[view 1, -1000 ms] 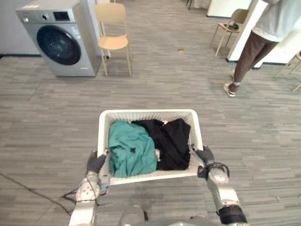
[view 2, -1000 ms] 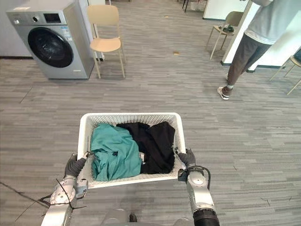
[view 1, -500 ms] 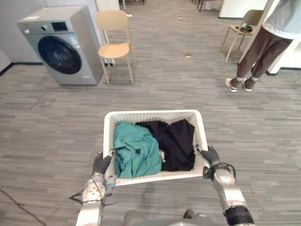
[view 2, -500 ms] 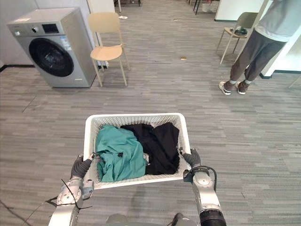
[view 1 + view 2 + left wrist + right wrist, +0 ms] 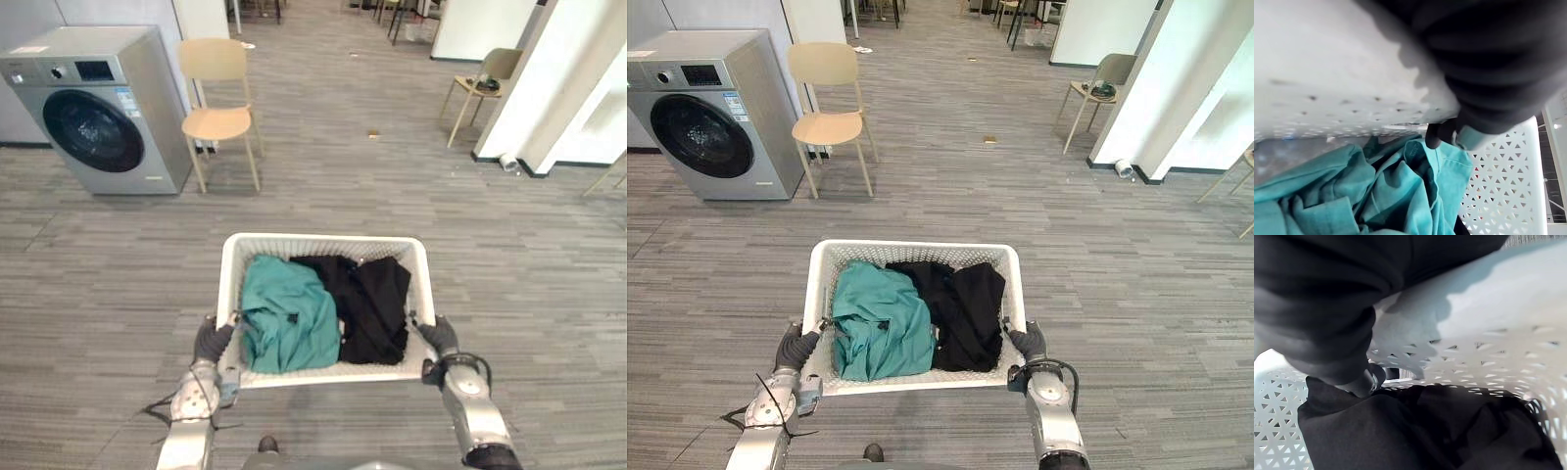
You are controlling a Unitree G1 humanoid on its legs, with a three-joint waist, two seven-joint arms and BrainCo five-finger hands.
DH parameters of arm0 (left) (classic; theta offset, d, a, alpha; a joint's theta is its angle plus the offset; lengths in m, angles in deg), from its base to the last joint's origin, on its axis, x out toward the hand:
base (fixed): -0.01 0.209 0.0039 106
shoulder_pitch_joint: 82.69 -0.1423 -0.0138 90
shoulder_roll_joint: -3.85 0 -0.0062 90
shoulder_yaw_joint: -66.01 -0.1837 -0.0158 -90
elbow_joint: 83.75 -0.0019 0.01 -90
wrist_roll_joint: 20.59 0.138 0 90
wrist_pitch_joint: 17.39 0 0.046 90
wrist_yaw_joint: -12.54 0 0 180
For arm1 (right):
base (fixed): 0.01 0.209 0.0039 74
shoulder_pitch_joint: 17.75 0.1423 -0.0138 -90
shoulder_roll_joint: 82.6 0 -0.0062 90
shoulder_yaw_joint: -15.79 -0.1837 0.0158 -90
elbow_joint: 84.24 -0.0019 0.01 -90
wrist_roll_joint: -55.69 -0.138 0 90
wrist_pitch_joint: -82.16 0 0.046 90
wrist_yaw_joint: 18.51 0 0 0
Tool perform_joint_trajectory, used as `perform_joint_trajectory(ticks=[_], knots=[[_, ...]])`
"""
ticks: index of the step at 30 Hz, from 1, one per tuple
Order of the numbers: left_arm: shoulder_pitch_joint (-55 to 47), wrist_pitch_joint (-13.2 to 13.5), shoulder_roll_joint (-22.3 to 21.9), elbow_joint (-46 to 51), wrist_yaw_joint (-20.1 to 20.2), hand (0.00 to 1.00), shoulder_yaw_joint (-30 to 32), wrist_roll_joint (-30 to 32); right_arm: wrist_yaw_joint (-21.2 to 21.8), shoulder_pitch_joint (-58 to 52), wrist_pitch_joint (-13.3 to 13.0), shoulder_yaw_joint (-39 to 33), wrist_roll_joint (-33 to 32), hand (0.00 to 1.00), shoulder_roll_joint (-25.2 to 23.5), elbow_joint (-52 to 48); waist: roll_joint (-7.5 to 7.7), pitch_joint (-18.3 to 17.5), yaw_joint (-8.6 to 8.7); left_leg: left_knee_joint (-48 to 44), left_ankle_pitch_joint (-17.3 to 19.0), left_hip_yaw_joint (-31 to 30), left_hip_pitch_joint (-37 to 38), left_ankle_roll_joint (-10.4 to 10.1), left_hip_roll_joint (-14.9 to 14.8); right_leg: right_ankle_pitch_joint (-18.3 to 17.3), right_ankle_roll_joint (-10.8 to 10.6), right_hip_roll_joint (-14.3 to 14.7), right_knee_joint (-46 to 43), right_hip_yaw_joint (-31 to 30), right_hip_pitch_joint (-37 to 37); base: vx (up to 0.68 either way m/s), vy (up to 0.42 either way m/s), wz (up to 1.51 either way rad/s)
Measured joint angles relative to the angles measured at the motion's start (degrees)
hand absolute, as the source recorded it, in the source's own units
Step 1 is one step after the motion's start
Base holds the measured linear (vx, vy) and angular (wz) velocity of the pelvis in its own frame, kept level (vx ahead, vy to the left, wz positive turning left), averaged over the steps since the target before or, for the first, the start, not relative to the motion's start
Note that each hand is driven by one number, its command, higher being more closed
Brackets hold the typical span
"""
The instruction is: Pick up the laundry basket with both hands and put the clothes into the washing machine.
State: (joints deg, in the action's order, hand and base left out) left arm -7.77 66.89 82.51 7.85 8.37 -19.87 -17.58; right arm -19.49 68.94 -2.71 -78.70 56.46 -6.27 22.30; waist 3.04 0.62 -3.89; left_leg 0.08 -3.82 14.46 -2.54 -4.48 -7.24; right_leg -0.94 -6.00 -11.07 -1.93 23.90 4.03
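Grey floor (image 5: 392,196), washer (image 5: 98,122) far left; left hand (image 5: 209,341) and right hand (image 5: 439,337) grip the basket (image 5: 323,239) by both sides for balance.

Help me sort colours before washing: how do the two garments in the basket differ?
The teal garment is bright; the black garment is dark. The teal garment fills the left half of the basket, the black garment its right half. The teal garment's crumpled folds show clearly; the black garment's are hard to make out. Both lie bunched inside the basket, touching in the middle.
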Motion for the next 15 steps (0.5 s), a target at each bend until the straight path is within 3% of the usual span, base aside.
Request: perform_joint_trajectory(ticks=[5, 9, 12, 15], knots=[[-0.32, 0.00, -0.13, -0.01, 0.00, 1.00, -0.01, -0.01, 0.00, -0.28, -0.02, 0.00, -0.02, 1.00, 0.02, 0.13, -0.17, -0.09, -0.03, 0.88, -0.13, 0.70, 0.43, -0.18, -0.01, 0.00, 0.00, -0.10, 0.00, -0.15, -0.32, 0.00, 0.002, -0.02], [-2.62, 0.05, -1.77, -0.72, 0.13, 1.00, 0.12, -0.03, 0.07, -1.56, -0.66, 0.00, -0.06, 1.00, 0.36, 2.61, -1.82, -1.06, 1.15, 4.93, -2.50, 1.46, 0.83, 0.09, 0.11, -0.08, 0.11, -1.12, -0.91, 4.75, -1.46, 0.02, 0.000, 0.07], [-4.30, 0.04, -2.88, -3.43, 0.19, 1.00, 0.58, -0.04, 0.08, -1.63, -1.12, -0.04, -0.08, 1.00, 0.70, 7.38, -3.61, -1.29, 1.17, 4.77, -2.55, 2.29, 0.49, 0.01, -0.04, -0.70, 0.95, -3.77, -5.03, 15.95, -2.51, 0.04, -0.018, -0.06], [-4.06, 0.05, -3.55, -4.40, 0.38, 1.00, -0.03, -0.04, -0.09, -2.39, -1.26, -1.97, -0.26, 1.00, 1.11, 8.02, -4.45, -1.05, 1.57, -4.82, 1.64, 2.60, -7.13, 0.99, -0.49, -0.79, 0.59, -7.38, -9.10, 27.39, -3.31, 0.03, 0.022, 0.38]])
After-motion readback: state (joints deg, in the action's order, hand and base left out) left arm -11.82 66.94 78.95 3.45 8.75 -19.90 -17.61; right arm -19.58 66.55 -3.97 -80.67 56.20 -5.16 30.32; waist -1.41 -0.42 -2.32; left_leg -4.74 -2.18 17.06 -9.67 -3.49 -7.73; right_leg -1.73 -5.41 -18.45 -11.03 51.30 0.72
